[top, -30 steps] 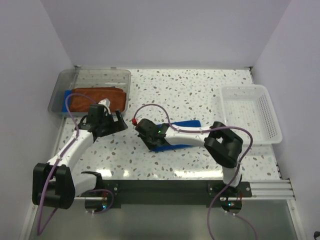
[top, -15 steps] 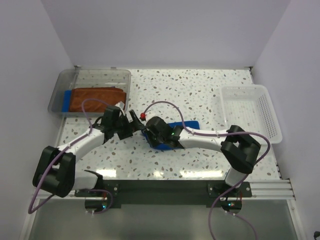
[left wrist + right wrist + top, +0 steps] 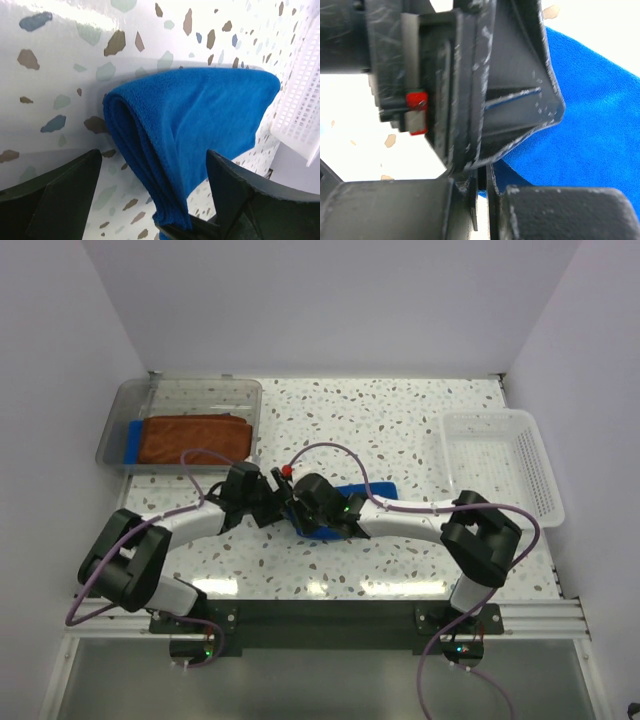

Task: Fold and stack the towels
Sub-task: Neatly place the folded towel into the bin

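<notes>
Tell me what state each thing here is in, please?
blue towel: folded, on the table.
orange towel: folded, inside the clear bin.
white basket: empty.
left pincer: open, straddling the blue towel.
right pincer: shut on the blue towel's edge.

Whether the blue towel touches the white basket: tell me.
Apart. The top view shows bare speckled table between the blue towel and the white basket.

Blue towel (image 3: 200,115), speckled white table (image 3: 400,420)
</notes>
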Motion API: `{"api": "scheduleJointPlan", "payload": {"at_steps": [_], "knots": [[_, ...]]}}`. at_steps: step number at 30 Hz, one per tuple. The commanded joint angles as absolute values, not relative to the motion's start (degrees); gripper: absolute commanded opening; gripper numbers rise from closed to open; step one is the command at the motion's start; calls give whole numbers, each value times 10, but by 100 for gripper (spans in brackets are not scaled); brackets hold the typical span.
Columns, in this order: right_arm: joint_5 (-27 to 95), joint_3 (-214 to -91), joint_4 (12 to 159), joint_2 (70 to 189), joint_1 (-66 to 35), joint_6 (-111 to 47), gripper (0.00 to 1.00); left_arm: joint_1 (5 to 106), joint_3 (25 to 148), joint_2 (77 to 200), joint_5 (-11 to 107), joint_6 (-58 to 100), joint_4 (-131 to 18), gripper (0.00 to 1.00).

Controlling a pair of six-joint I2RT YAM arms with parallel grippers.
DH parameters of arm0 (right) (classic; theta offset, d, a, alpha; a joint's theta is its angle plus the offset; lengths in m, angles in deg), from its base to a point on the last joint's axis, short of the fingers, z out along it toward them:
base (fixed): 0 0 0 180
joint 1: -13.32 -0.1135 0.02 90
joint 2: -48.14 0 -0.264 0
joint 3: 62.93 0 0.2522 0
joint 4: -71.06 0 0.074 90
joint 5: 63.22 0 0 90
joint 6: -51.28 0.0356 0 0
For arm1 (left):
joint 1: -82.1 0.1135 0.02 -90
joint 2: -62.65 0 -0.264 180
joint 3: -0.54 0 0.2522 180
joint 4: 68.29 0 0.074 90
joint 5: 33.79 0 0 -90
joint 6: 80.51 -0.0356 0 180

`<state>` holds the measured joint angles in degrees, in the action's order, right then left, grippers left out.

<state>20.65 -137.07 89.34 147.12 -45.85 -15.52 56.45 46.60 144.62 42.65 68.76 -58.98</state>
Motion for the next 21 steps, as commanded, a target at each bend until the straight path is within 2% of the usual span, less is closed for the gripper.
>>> {"api": "scheduleJointPlan", "payload": {"at_steps": [1,2,8,9,11,12,13,15,16,19,21], "knots": [[216,-1365,856,1450,-457,-145,0,559,456,1469,456,706,-637,88],[217,-1365,856,1451,-458,-144,0,557,457,1471,454,707,-643,85],[221,-1361,856,1453,-457,-144,0,551,457,1468,461,689,-644,26],[220,-1360,856,1453,-458,-144,2,551,462,1467,465,683,-641,12],[221,-1358,856,1449,-458,-145,18,551,478,1461,470,660,-627,0],[221,-1358,858,1447,-458,-146,26,551,487,1460,472,650,-620,0],[220,-1361,867,1441,-458,-152,46,551,499,1459,474,625,-609,0],[204,-1362,876,1429,-457,-176,63,551,545,1466,480,596,-566,0],[194,-1358,890,1422,-457,-181,79,554,566,1471,484,564,-546,0],[134,-1348,925,1381,-457,-211,99,563,658,1493,516,502,-449,0],[116,-1343,947,1344,-454,-230,99,576,718,1507,539,476,-400,0]]}}
